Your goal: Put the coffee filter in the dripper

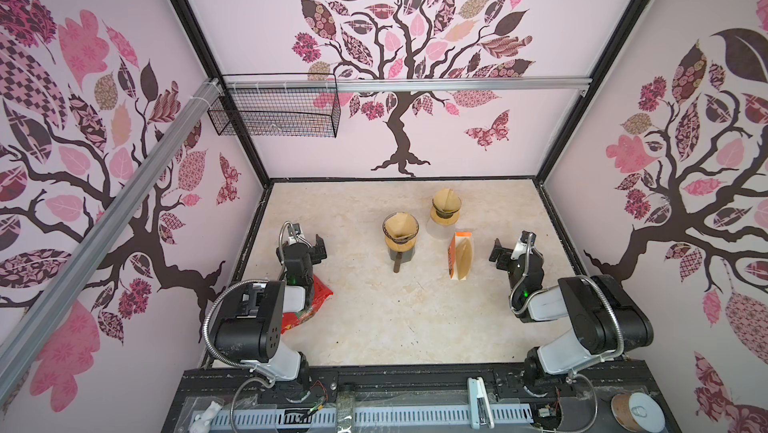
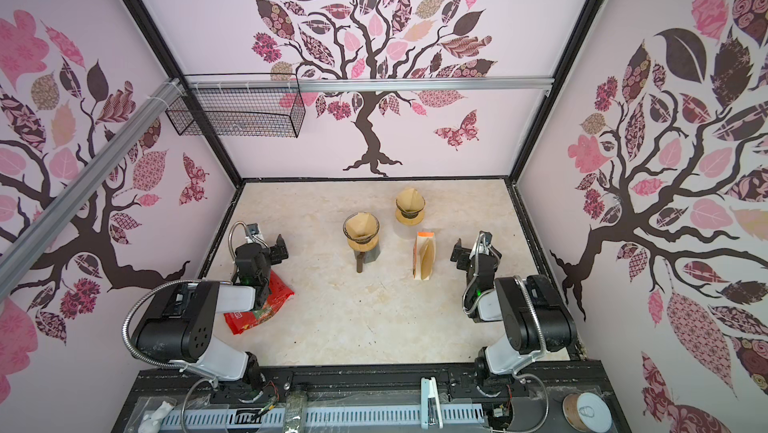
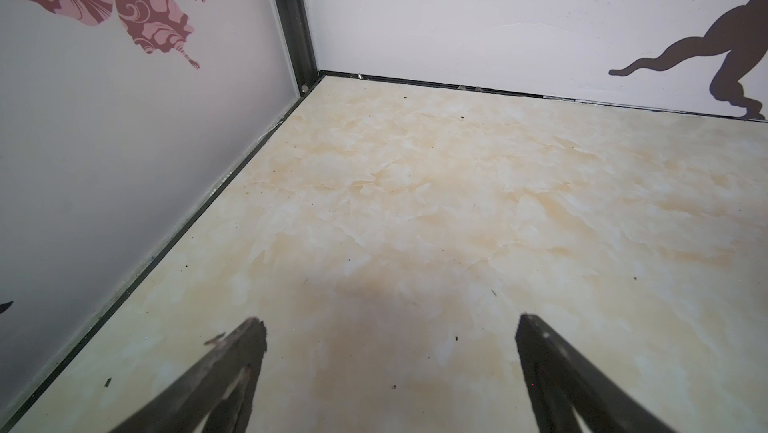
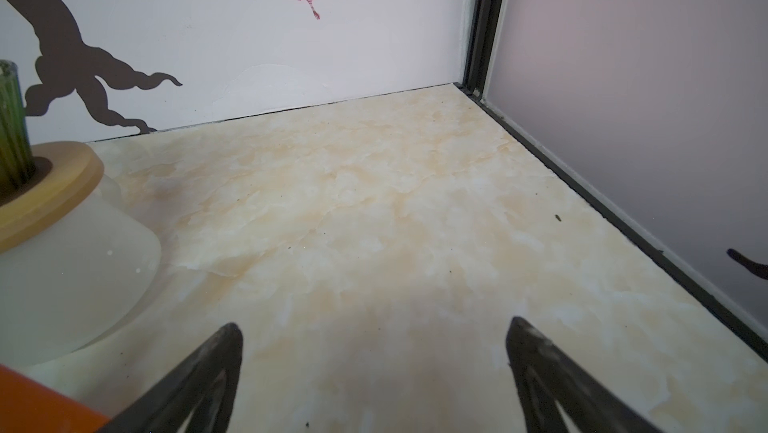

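Left gripper and right gripper gape empty; coffee filter lines the near dripper: placing looks done, next just keep clear.

Robotics test cell: flat wall panels printed with pink-and-brown trees close in a marble-look tabletop inside a black frame. A left arm at 7 o'clock and a right arm at 5 o'clock stand on a black base rail at 6 o'clock, above a slotted cable duct. A wire basket hangs from an aluminium rail at 11 o'clock.
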`<state>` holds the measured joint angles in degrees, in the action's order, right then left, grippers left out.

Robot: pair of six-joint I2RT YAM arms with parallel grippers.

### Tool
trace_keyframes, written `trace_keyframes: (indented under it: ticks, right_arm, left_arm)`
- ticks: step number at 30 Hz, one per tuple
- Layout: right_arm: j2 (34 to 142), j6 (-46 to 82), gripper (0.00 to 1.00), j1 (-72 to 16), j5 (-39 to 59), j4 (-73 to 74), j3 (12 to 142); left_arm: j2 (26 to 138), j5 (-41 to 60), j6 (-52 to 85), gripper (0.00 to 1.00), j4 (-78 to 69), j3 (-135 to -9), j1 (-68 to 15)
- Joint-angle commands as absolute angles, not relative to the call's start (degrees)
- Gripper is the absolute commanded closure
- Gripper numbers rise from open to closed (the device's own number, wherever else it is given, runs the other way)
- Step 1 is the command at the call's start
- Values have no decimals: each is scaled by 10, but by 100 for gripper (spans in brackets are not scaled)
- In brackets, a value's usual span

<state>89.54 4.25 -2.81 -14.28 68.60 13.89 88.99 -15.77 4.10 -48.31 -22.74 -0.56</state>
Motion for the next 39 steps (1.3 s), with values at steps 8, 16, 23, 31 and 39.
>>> trace_keyframes:
  ticks: [8, 16, 23, 31, 39]
  right_arm:
    - [896, 45, 0, -25, -126, 688, 152]
    - [898, 33, 0, -31, -117, 685, 155]
    - [898, 27, 0, -28, -90, 669, 163]
    - [898, 27, 0, -27, -87, 669, 163]
    - [898, 27, 0, -27, -87, 670, 163]
  left_arm:
    - [892, -156, 39, 3, -505, -215, -5]
    - [899, -158, 37, 3, -524, -213, -6]
    - [893, -157, 39, 3, -506, -215, -5]
    - [892, -157, 39, 3, -506, -215, -5]
    - [892, -157, 39, 3, -505, -215, -6]
